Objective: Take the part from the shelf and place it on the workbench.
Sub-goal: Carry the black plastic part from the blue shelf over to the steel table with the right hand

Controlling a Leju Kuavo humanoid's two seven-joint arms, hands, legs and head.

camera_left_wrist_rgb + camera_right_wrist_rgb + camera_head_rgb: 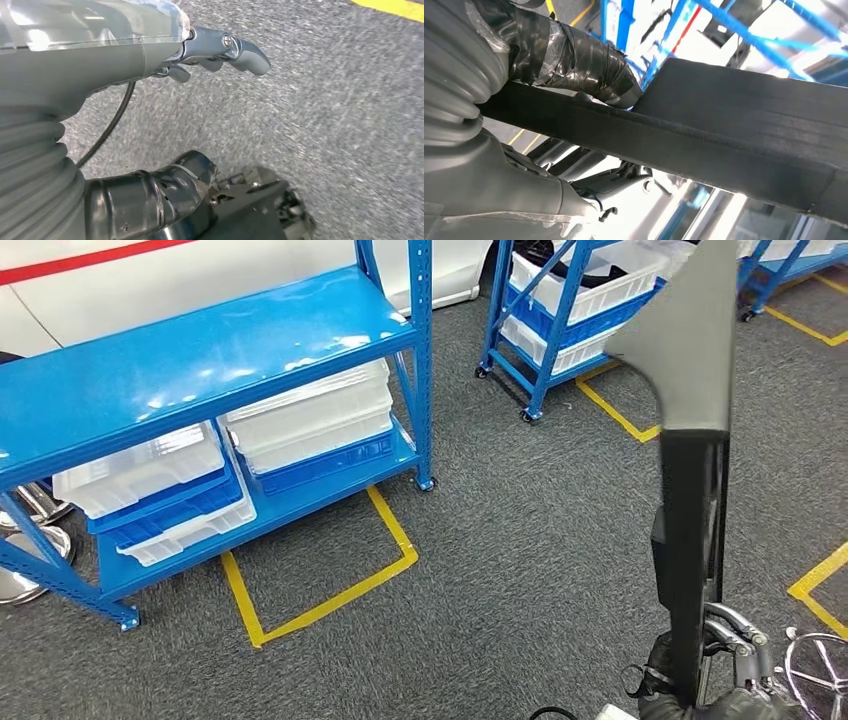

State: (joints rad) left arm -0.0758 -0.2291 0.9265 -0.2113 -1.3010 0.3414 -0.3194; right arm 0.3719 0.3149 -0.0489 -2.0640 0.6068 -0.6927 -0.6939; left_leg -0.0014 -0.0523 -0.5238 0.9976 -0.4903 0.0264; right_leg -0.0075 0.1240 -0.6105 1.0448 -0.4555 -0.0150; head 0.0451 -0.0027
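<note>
Black part [692, 540], long and flat with a wider grey end: I see it upright at the right of my head view, above grey carpet [520, 540]. Right hand [715, 680]: grips the part's lower end; in the right wrist view its taped thumb [574, 60] presses the part's dark edge. Left hand [150, 200]: over carpet, holding nothing, fingers [245, 50] loosely extended and apart. Blue shelf [200, 350]: at left, carrying white bins [310, 415], well apart from the part. Yellow tape [330, 600]: marks the floor.
</note>
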